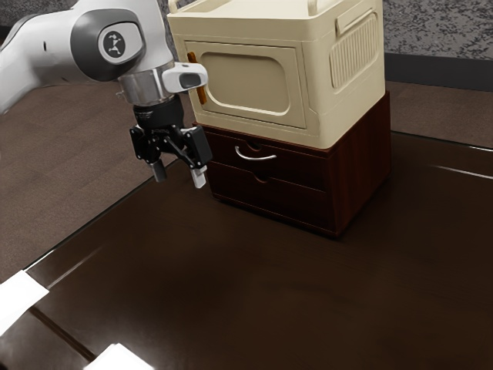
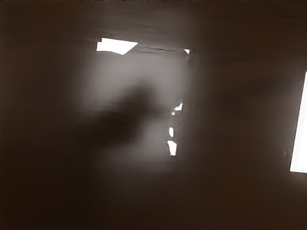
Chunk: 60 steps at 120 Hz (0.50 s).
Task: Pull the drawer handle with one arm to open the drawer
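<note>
Your gripper (image 1: 179, 176) hangs open; ease it toward three o'clock in the exterior view, straddle the silver handle (image 1: 256, 159), close, then pull straight.

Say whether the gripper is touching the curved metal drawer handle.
Apart. In the exterior view, a strip of dark drawer front shows between the gripper and the handle.

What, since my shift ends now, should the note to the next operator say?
Gripper: open, empty, clear of the handle.
Job's things: silver handle on the upper drawer of the dark cabinet, beneath the cream box.
Done: no opening visible; the drawer looks shut.
Left: reach the handle, take hold, pull the drawer open.
</note>
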Each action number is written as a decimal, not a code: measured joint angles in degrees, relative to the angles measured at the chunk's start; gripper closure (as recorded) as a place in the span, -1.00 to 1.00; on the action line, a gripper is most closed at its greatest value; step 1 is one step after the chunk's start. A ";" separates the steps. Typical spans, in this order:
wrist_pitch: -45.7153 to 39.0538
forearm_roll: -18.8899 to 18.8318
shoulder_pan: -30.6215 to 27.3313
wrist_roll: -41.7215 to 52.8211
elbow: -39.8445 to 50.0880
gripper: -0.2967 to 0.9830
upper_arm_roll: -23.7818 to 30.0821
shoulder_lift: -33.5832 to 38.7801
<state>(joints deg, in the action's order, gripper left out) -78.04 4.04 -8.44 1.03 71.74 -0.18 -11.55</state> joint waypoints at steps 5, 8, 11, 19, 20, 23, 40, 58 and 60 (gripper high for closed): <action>0.00 0.00 -0.03 0.02 0.00 -0.54 0.00 -0.01; 0.00 -0.01 -0.04 0.03 0.00 -0.54 0.00 -0.01; 0.00 0.00 -0.06 0.04 0.00 -0.54 -0.02 -0.01; 0.01 0.19 -0.46 0.05 -0.01 -0.54 -0.06 -0.06; 0.03 0.22 -0.52 0.05 -0.02 -0.54 -0.07 -0.05; 0.14 0.30 -0.61 0.04 -0.19 -0.54 -0.16 0.17; 1.47 0.43 -0.48 -0.02 -4.37 -0.54 -0.06 4.23; 2.46 0.48 0.03 -0.07 -5.14 -0.54 0.54 5.93; 2.52 0.47 0.13 -0.07 -5.15 -0.54 0.56 5.97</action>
<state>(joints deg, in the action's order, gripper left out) -75.52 4.52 -8.30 0.97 66.59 0.38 -5.58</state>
